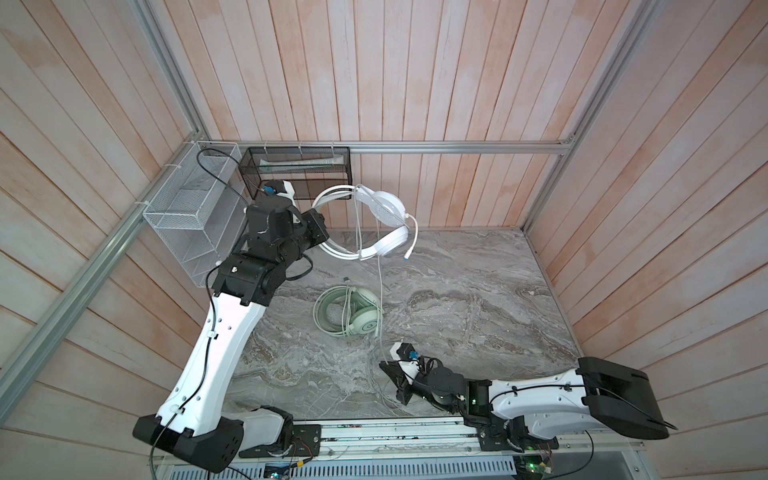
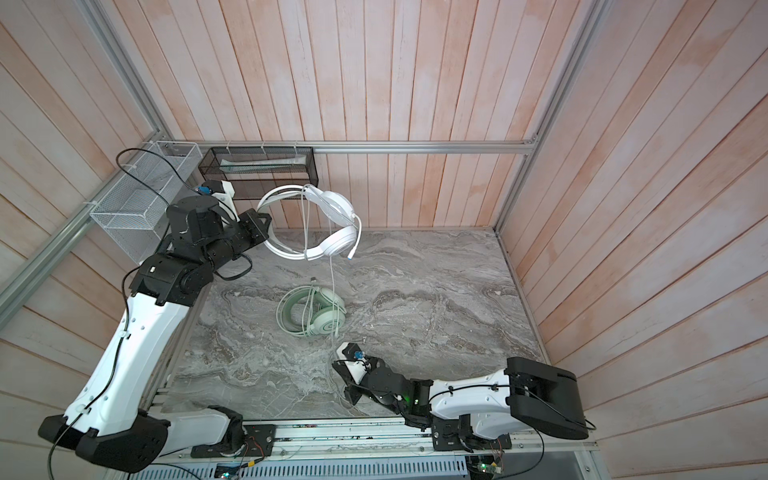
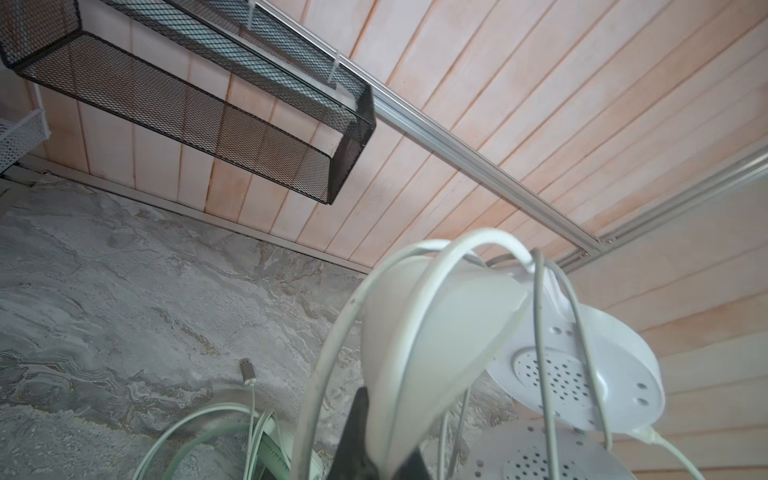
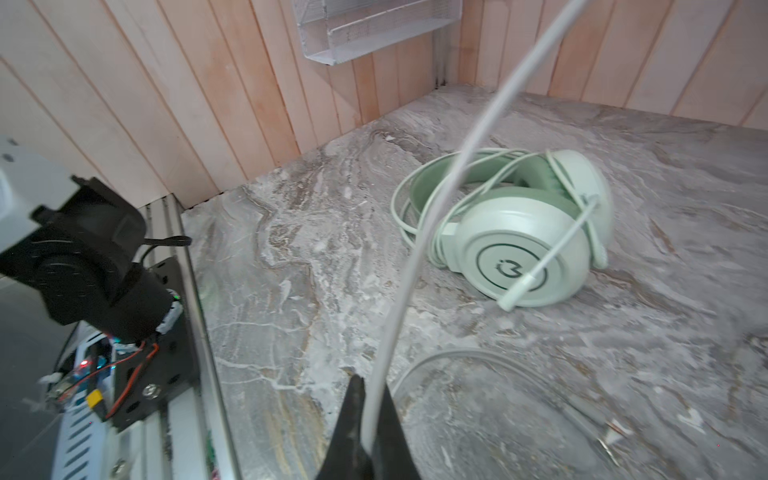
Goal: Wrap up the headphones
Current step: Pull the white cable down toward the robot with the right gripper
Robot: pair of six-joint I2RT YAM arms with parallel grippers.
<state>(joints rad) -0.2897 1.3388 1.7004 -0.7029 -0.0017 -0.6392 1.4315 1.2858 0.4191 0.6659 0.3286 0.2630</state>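
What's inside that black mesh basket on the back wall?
One long pale tube lies lengthwise in the black basket. The mesh walls and the tube itself cover anything beneath.

white headset, thin band, up in the air, headband clamped in the left pincer; its cord drops into the closed right pincer. mint-green headset, ringed logo, cord wound round it, lies on its side between both pincers, nearer the right.
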